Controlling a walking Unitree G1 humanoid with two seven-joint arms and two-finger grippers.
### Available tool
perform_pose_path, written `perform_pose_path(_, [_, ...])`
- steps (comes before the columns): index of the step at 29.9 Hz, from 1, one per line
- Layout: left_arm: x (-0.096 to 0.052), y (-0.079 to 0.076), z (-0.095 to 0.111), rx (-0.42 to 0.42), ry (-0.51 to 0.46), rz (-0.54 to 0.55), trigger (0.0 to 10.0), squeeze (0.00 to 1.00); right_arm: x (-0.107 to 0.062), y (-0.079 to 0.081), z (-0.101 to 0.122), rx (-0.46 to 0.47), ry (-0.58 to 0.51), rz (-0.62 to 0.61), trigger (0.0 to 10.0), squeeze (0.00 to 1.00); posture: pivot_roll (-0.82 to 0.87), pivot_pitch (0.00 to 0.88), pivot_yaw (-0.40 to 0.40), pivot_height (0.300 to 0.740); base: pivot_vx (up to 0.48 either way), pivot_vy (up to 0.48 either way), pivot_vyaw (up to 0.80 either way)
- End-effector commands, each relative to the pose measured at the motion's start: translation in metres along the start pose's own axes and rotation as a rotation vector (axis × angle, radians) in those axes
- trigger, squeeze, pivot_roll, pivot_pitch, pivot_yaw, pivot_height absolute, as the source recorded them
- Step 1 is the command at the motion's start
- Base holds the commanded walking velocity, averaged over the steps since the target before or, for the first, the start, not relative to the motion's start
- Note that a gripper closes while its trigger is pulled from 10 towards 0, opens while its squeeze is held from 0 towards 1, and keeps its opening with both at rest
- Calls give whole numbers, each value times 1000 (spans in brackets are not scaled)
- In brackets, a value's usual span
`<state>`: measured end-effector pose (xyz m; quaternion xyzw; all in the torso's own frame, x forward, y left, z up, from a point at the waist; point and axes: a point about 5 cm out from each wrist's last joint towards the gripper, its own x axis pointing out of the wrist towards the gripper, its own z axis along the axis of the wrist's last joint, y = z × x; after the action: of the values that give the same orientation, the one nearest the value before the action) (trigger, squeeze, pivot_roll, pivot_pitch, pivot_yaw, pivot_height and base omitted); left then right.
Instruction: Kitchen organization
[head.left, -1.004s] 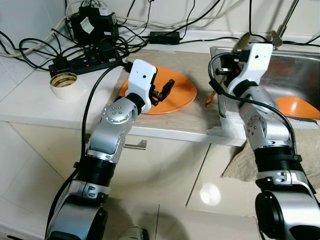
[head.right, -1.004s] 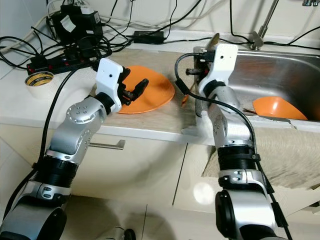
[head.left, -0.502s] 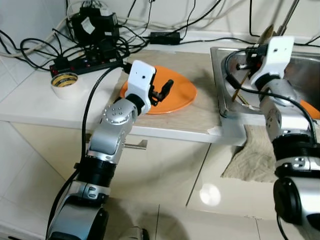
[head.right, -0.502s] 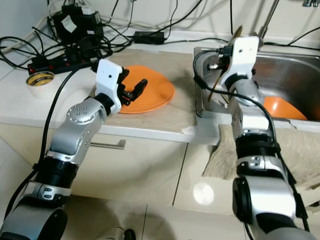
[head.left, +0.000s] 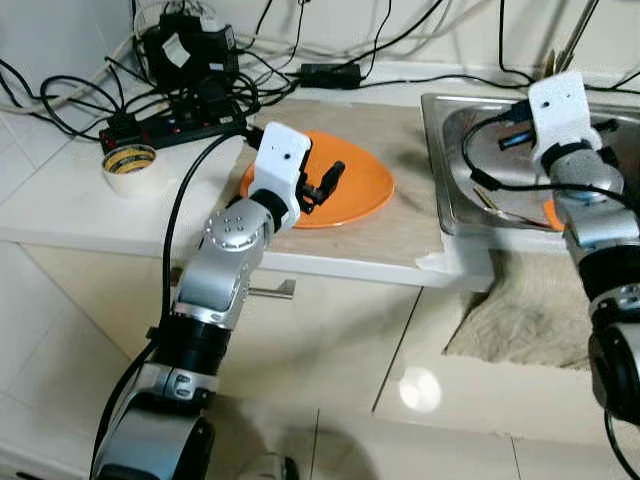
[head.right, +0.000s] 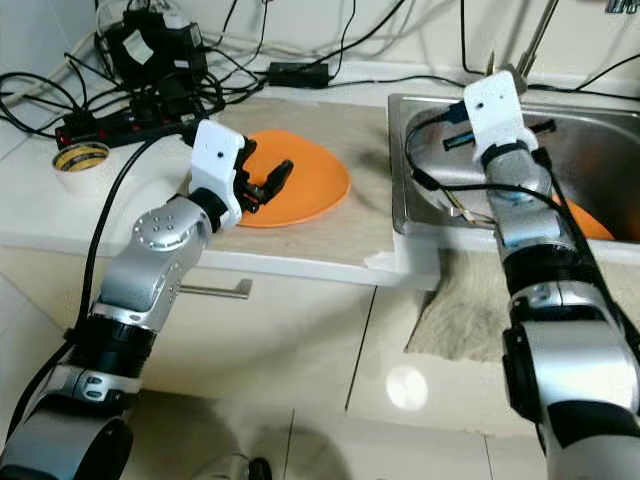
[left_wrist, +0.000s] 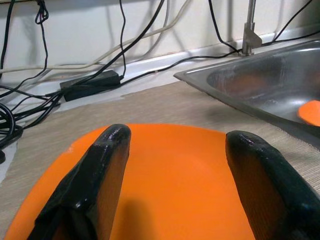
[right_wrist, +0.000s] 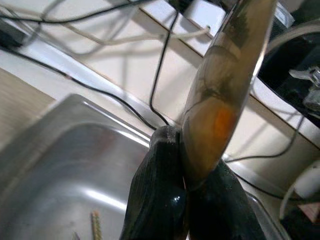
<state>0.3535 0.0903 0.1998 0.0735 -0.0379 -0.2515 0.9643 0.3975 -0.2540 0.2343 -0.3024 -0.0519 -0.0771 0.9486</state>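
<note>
An orange plate (head.left: 355, 185) lies on the counter beside the steel sink (head.left: 480, 150). My left gripper (head.left: 325, 185) hovers low over the plate's near side, open, with both black fingers spread apart above the plate (left_wrist: 175, 175). My right gripper (right_wrist: 187, 165) is held above the sink basin and is shut on a metal spoon (right_wrist: 225, 85) whose bowl points up. The right wrist (head.right: 497, 110) stands over the sink's left half. An orange bowl (head.right: 592, 226) lies in the sink, partly hidden by the right arm.
A power strip (head.left: 170, 125) and tangled cables crowd the counter's back left, with a tape roll (head.left: 128, 160) near them. The faucet (head.left: 580, 30) rises behind the sink. Thin sticks (head.left: 490, 200) lie in the basin. A beige towel (head.left: 540, 310) hangs below the sink front.
My right arm has swung to the right, from the sink's left rim to over the basin, carrying the spoon. The left arm has stayed over the plate.
</note>
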Motion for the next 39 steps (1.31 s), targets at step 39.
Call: perform_pose_path(39, [-6, 3, 1, 69, 12, -16, 10000, 0, -21, 23, -67, -151, 372, -56, 0, 267, 69, 0, 33, 740, 0, 0, 0])
